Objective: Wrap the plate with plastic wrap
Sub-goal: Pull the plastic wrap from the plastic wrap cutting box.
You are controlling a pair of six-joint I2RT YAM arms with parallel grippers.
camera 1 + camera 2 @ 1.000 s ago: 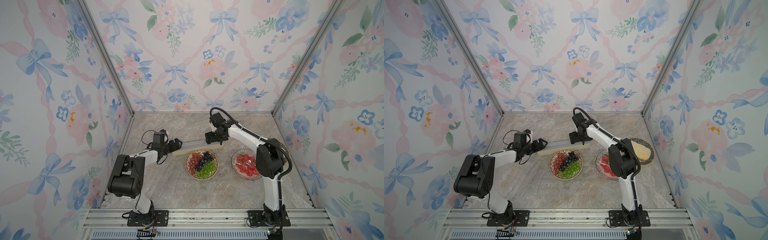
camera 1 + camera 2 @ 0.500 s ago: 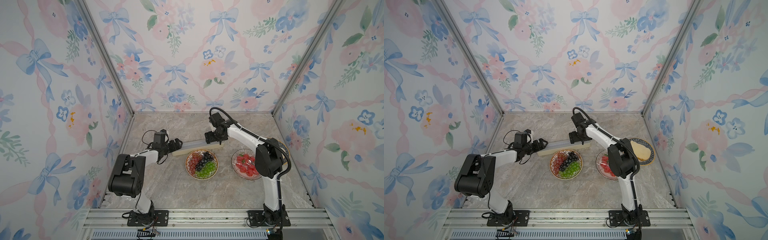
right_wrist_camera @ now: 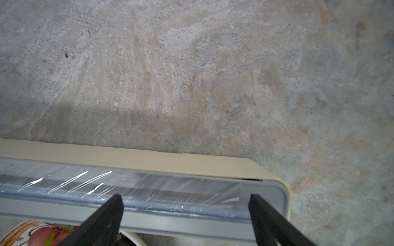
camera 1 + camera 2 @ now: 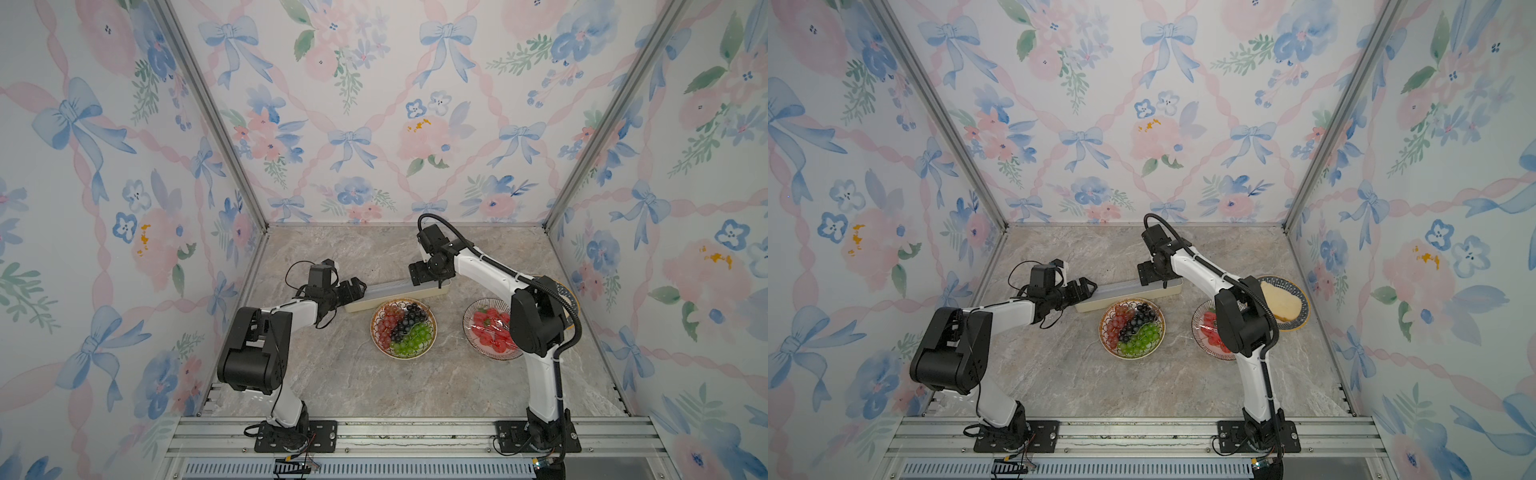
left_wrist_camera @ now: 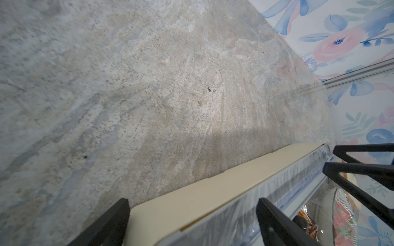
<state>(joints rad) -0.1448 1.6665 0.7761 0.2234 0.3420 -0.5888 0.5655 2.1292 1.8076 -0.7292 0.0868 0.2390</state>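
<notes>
The place is showing itself as a robot test booth in a lab, dressed to look like a home. Floral wallpaper (image 4: 374,124) with bows is covering three walls, but bare aluminium posts (image 4: 217,120) are framing the corners. A left robot arm (image 4: 257,345) and a right robot arm (image 4: 536,328) are standing bolted on an aluminium rail (image 4: 415,436) at the front edge of a marble-look tabletop (image 4: 332,374). A plate of grapes (image 4: 405,356) is sitting on it, giving a kitchen feeling.
</notes>
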